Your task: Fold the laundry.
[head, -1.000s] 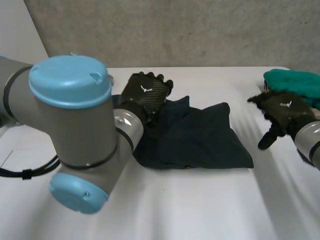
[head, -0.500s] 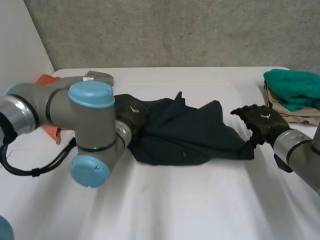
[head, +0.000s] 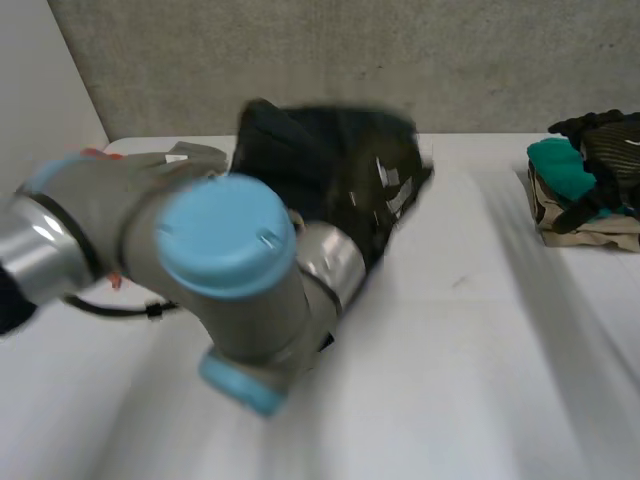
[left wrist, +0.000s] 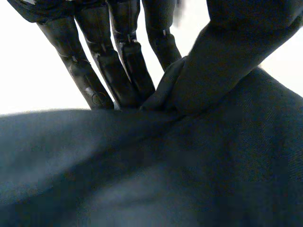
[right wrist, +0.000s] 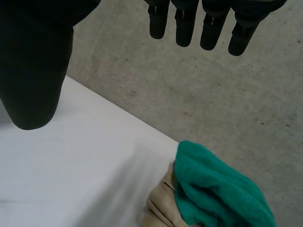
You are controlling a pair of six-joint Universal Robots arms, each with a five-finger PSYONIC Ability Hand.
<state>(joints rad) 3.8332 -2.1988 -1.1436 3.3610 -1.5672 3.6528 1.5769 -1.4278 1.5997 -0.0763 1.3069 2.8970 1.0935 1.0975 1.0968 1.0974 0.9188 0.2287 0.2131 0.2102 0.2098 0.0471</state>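
Judged soft, light and limp, the dark garment, pinched by the left robot hand, hangs above the surface at 12 o'clock; the right robot hand, spread empty at 2 o'clock, should take a free corner.

The garment is plain dark navy. The table is white; at its right edge a teal towel sits on beige cloth. The wall is mottled grey.
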